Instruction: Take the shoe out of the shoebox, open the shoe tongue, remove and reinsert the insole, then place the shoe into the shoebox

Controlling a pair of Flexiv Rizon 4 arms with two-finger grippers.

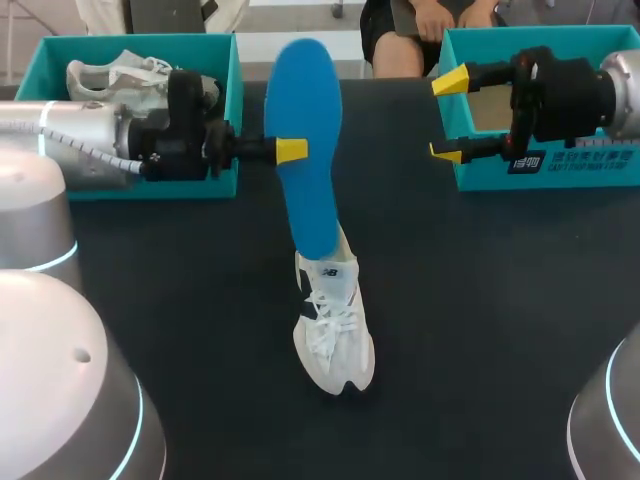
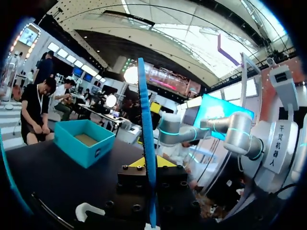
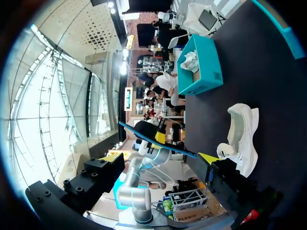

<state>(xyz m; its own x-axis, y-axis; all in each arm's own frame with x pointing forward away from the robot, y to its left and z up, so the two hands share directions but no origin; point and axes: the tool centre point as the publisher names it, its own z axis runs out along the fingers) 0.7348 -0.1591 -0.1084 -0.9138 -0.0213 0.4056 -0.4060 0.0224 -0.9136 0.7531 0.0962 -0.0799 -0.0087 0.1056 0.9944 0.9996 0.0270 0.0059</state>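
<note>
Insole (image 1: 303, 90) clamped in left gripper (image 1: 298, 151) above black table (image 1: 500, 300); right gripper (image 1: 448, 116) released.

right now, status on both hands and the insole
Left hand shut on blue insole, held up. White shoe on table. Right hand open, empty. Nothing seen in the way.

My head camera looks down on the desk (image 1: 480, 300) from above and behind; both wrist cameras face sideways, sharing the insole (image 1: 305, 100).

right shoebox (image 1: 560, 176) front | dark print, likely two lines | illegible
</note>
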